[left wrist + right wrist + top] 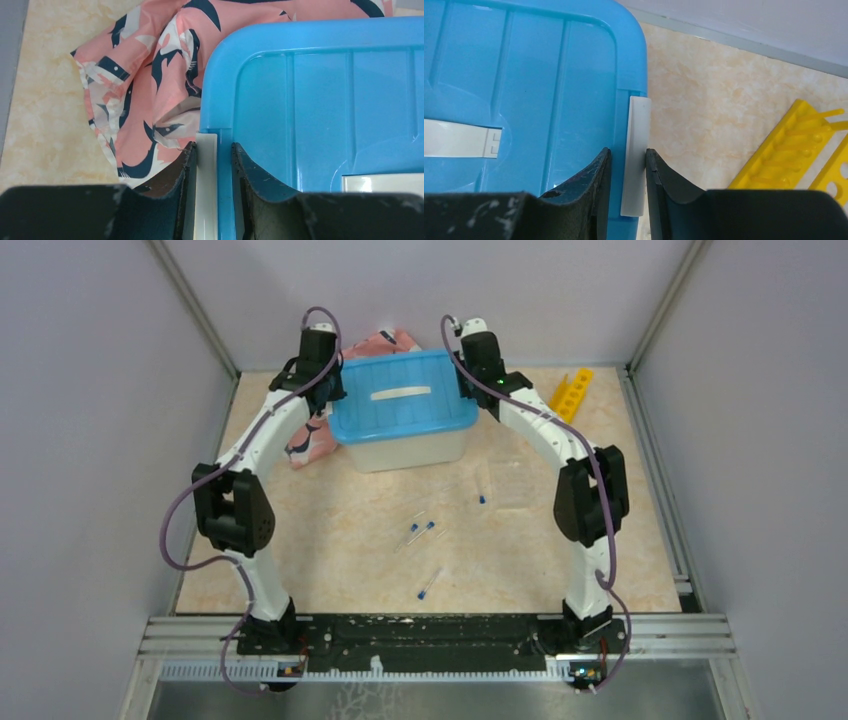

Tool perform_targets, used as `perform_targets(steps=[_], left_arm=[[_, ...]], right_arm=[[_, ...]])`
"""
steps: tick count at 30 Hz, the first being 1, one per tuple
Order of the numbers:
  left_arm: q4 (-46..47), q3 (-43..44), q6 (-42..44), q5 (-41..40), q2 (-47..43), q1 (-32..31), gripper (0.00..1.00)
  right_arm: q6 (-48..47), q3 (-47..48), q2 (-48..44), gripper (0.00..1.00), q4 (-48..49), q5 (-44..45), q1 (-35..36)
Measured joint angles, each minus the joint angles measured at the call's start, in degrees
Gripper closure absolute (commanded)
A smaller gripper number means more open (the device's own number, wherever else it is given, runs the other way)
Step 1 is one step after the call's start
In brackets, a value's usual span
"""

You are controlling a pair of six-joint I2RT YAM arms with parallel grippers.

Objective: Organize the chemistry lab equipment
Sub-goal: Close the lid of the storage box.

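Four blue-capped tubes lie loose on the near tabletop, nothing's sorted yet. Further back, left gripper is pinched onto the bin's left latch, right gripper onto the right latch, lid on. Far right sits the yellow rack, tubeless.

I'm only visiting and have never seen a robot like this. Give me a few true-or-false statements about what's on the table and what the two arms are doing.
1. The blue lid sits on the bin. True.
2. The yellow rack stands inside the bin. False: it lies on the table, to the right of the bin.
3. The left jaws are closed on one white clip at the lid's edge, the right jaws on another. True.
4. The tubes stand in the rack. False: four lie loose on the table in front of the bin.
5. The pink cloth covers the lid. False: it lies beside the bin's left end.
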Motion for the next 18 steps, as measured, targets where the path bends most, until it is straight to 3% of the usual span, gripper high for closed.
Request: perform_targets(steps=[10,14,18], left_arm=[[1.2,11.26,1.55,-1.2,9.4,0.39,0.93],[1.29,15.43,1.88,-0.59,12.55,0.42,0.94],[2.86,14.8,2.23,-0.7,12.66,-0.31,0.95]], right_arm=[[-0.85,8.5,6.47,1.0,-0.48,3.06,-0.52],[-0.81,7.98,6.43,1.0,0.46,3.52,-0.85],[-0.74,1.55,3.5,1.0,6.23,4.33,-0.94]])
